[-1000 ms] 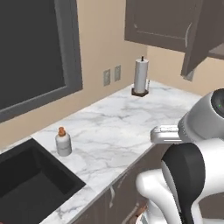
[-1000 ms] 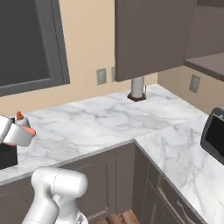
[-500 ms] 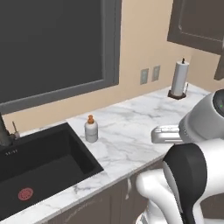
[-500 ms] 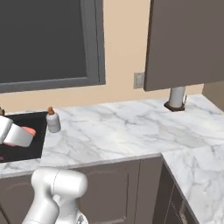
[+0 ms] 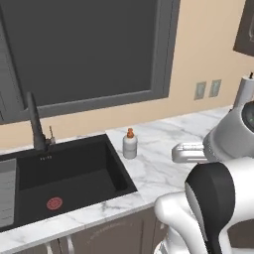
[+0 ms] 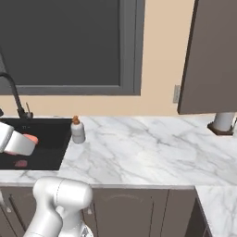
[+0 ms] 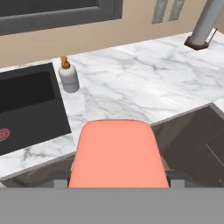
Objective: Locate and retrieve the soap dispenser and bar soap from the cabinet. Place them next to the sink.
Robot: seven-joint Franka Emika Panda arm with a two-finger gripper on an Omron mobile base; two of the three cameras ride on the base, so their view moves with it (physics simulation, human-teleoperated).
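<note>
The white soap dispenser point(image 5: 130, 145) with orange pump stands upright on the marble, just beside the black sink point(image 5: 74, 173) at its 2 o'clock corner. The salmon-pink bar soap point(image 7: 119, 154) is held above the counter edge, at 5 o'clock from the dispenser.

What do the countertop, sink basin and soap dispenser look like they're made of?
Countertop: polished marble by the look, white with grey veins.
Sink: matte black, composite or coated metal, cannot tell; no glare.
Soap dispenser: smooth white plastic, probably, with an orange pump top.
</note>
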